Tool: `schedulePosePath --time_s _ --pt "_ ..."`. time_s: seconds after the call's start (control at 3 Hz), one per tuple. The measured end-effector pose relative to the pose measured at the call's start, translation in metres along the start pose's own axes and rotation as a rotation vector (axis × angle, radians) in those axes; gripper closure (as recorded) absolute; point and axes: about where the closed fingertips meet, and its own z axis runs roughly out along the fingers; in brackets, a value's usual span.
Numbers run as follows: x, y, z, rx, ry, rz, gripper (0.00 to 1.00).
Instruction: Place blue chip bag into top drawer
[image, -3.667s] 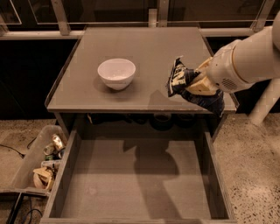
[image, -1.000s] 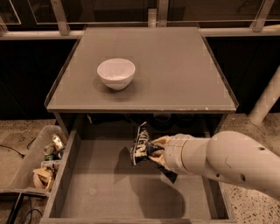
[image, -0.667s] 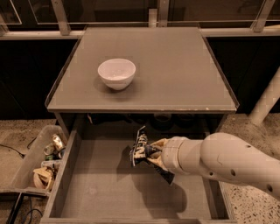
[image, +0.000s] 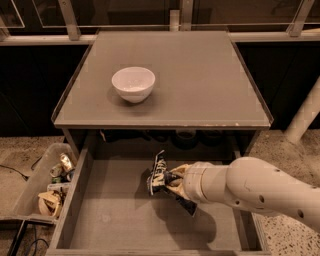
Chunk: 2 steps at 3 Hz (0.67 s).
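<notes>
One arm (image: 260, 192) is all I have on screen, reaching in from the right across the open top drawer (image: 110, 220). The gripper (image: 173, 181) sits over the middle of the drawer, a little toward the far side, and it is clenched on the blue chip bag (image: 158, 176). I see the bag standing roughly upright, leaning slightly, with its white lettering facing left and its crinkled top end pointing at the far wall. A dark piece of the bag trails under the wrist toward the near right. Its shadow falls on the grey drawer floor beneath. I cannot tell whether the lower end touches the floor.

Up on the cabinet top (image: 200, 75), the white bowl (image: 133, 84) stands on the left half, well apart from the bag and the arm. Down at the left, just beside the drawer's side wall, the clear plastic bin (image: 25, 197) rests on the speckled floor, with a jumble of wrappers (image: 50, 200) in it. At the far right a pale post (image: 305, 117) slants up.
</notes>
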Motion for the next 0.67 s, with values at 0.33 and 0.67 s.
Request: schedulePosePath --time_s 0.33,0.67 --pt "0.018 0.010 0.019 -0.029 -0.005 0.050 1.00" --pt "0.034 0.017 0.034 -0.041 -0.009 0.092 1.00"
